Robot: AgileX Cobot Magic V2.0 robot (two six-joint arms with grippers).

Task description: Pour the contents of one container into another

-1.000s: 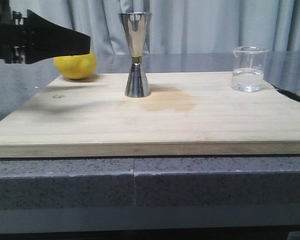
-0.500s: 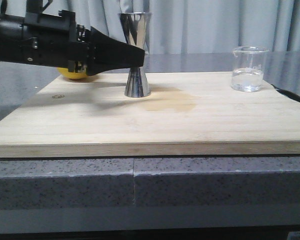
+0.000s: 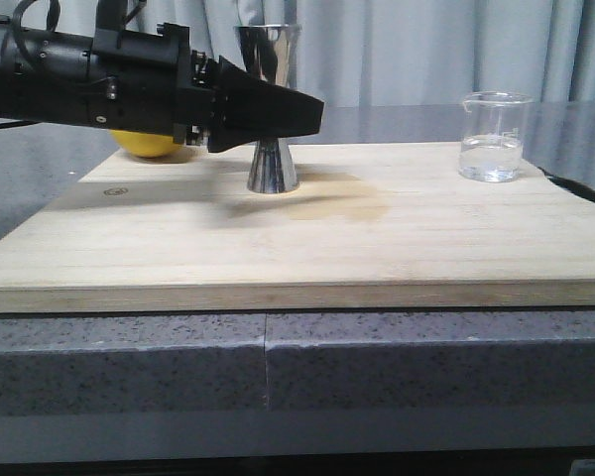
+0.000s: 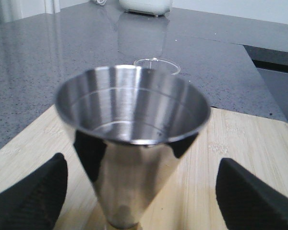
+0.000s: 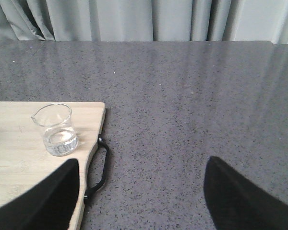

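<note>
The steel jigger (image 3: 272, 164) stands upright near the middle back of the wooden board (image 3: 307, 248). My left gripper (image 3: 305, 109) reaches in from the left at the height of the jigger's waist. It is open, with a finger on each side of the jigger (image 4: 130, 143) and not touching it. The glass beaker (image 3: 494, 137) holds a little clear liquid and stands at the board's back right. My right gripper (image 5: 143, 201) is open over the grey counter beside the board, empty, with the beaker (image 5: 56, 129) off to one side. The right gripper does not show in the front view.
A yellow lemon (image 3: 144, 145) lies at the board's back left, mostly hidden behind my left arm. A damp stain (image 3: 337, 203) marks the board beside the jigger. The board's black handle (image 5: 99, 167) sticks out at its right edge. Grey curtains hang behind the counter.
My left gripper has moved rightward from the frame's left edge until its open fingers straddle the jigger. The jigger and the beaker have not moved.
</note>
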